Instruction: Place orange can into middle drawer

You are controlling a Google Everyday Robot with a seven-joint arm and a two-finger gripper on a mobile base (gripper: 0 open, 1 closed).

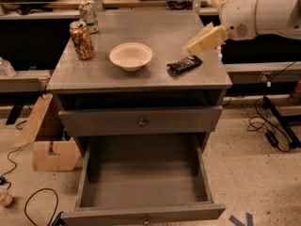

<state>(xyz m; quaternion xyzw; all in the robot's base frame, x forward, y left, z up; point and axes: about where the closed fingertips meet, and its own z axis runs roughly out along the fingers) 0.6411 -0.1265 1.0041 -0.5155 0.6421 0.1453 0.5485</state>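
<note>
Bulky white arm [265, 12], grey dotted patch — cream wedge-shaped gripper [205, 40] at its tip, over the cabinet's [141, 77] right side.

The gripper [207, 40], above the right side of the cabinet top [141, 79] near the dark snack packet [184, 65], is only a blurred cream shape. Its arm [263, 13] is cut off by the right edge. The bottom edge crops the front of the open drawer [141, 187]. The orange can [82, 40] hides a lower corner of the green-and-white can [89, 12].
</note>
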